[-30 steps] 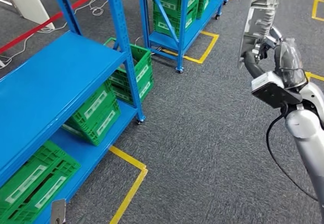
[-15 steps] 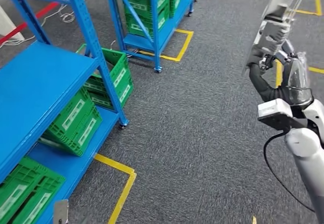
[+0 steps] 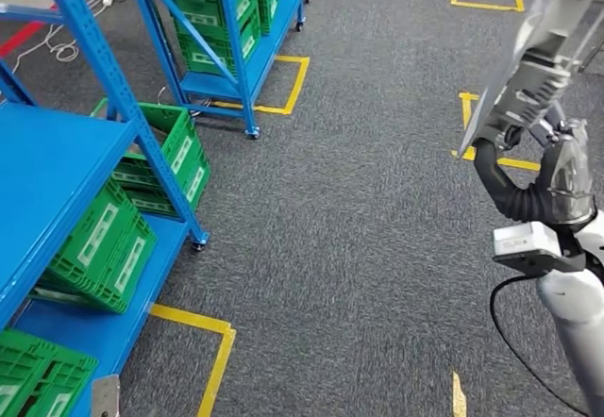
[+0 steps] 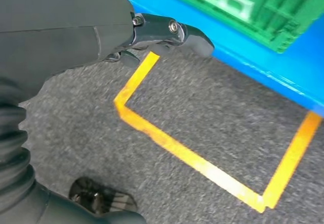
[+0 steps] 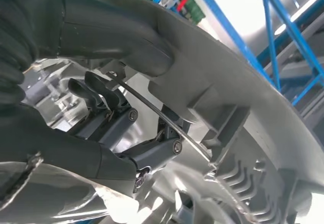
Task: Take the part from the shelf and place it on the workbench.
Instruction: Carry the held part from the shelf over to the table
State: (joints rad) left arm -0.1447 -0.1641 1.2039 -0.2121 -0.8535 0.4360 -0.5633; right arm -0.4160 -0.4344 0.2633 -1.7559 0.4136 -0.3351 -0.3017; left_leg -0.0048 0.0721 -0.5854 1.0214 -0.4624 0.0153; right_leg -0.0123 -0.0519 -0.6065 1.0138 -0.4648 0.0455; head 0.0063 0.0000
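From the head view, the right hand (image 3: 514,137) is raised at the right of the scene and grips the large silvery moulded panel part (image 3: 543,51), which tilts up and away over the grey carpet (image 3: 356,209). The part is off the blue steel shelf (image 3: 50,167) at the left, where green plastic crates (image 3: 107,247) sit. I see no worktop here, so I judge the carry is mid-way. Keeping the panel high and clear of the shelf posts looks wise while the robot turns.

In the left wrist view, the left hand (image 4: 114,26) hangs over yellow floor tape (image 4: 183,150), fingers (image 4: 183,34) loosely extended and holding nothing.

In the right wrist view, the dark fingers (image 5: 95,89) curl round the part's ribbed underside. A firm, unchanging hold seems best, since the panel is broad.
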